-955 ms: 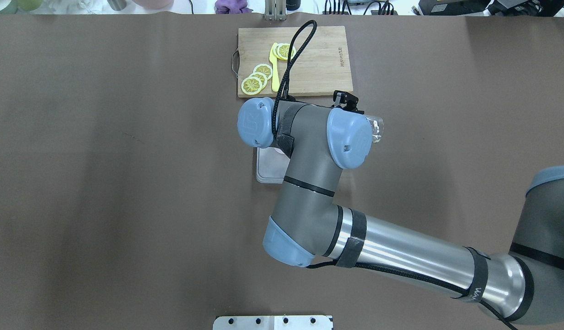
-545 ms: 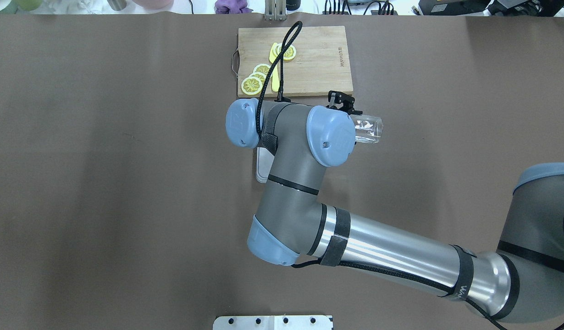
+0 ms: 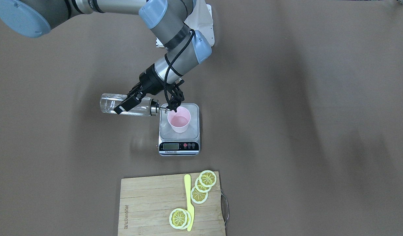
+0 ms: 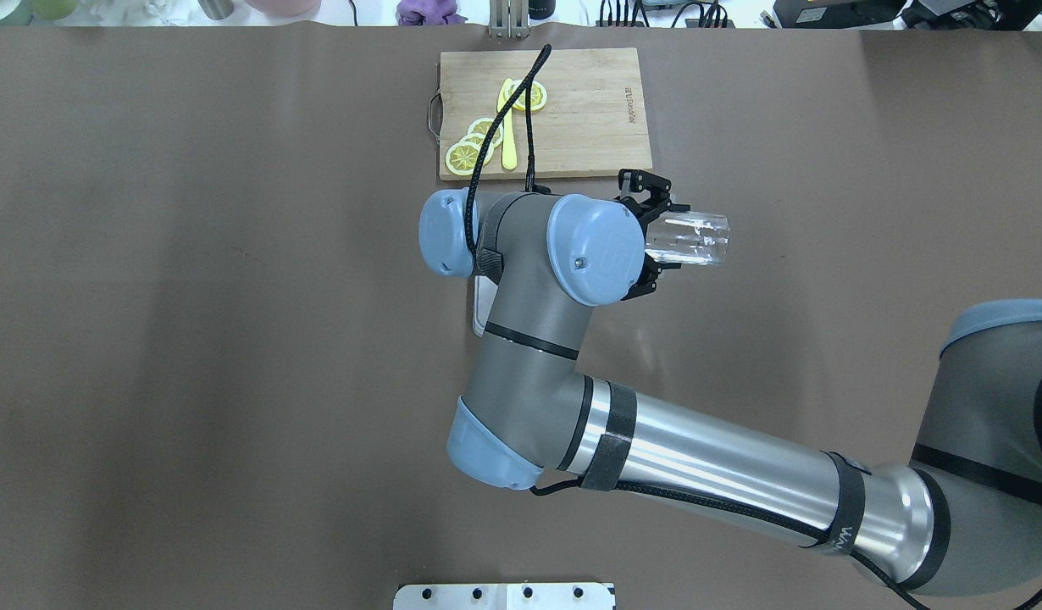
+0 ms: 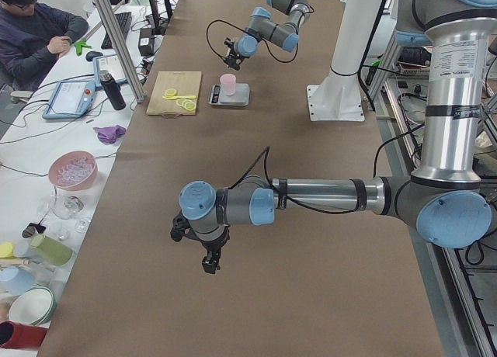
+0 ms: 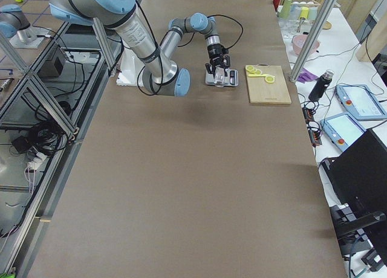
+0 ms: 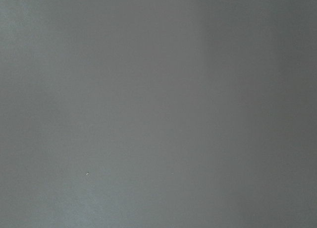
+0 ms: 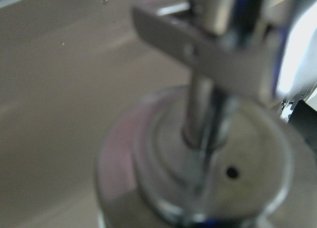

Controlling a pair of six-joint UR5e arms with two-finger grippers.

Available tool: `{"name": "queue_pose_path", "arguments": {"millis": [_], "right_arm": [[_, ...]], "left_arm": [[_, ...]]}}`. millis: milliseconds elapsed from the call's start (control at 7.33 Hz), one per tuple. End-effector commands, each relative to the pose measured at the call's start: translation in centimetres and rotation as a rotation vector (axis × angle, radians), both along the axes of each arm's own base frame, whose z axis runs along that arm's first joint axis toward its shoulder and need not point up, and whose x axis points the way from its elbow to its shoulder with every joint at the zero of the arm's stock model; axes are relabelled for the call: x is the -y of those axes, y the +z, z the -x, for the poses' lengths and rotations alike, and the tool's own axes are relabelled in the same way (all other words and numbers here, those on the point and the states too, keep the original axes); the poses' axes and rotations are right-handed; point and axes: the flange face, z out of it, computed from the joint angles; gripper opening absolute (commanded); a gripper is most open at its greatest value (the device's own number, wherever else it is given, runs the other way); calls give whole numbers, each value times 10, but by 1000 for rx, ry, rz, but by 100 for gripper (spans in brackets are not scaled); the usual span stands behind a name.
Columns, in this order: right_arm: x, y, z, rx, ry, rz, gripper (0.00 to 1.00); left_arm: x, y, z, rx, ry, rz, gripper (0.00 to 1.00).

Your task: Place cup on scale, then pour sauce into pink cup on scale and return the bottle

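Scale (image 3: 195, 132): flat on table (image 3: 286, 131); display strip faces away from robot base.
Cup (image 3: 179, 120): upright on scale platform, approx. ctr; narrower than platform.
Bottle (image 3: 108, 103): in the air at scale's right side, lying approx. horiz.; glass base points away from scale, metal spout (image 3: 154, 108) points toward it, tip at cup rim.
R gripper (image 3: 126, 104): fingers clamped across bottle body, nearer the neck end than the base.
Sauce: colourless; amt in bottle or cup cannot be made out.
R wrist cam: blurred close-up of metal cap and spout only.
Overhead view: R arm covers most of scale; only a sliver of platform shows, cup hidden.
L gripper (image 5: 208, 258): well apart from scale, far along table on robot's left, hanging close over the surface; fingers are wide apart.
L wrist cam: blank table surface only.
Cutting board (image 3: 145, 203): on scale's far side from robot base, near but not touching; carries lemon slices (image 3: 208, 178) and a yellow utensil (image 3: 188, 196).
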Motion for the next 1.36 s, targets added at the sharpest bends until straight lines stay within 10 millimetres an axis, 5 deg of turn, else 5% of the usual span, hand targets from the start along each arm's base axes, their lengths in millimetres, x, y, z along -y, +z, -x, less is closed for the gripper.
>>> {"name": "queue_pose_path", "arguments": {"millis": [0, 273, 1227], "right_arm": [[4, -5, 9, -54, -1, 26, 0], [5, 4, 9, -104, -2, 45, 0], [2, -17, 7, -73, 11, 24, 0]], "left_arm": [[-1, 1, 0, -1, 1, 1, 99], [-4, 4, 0, -2, 1, 7, 99], [-6, 5, 0, -4, 3, 2, 99]]}}
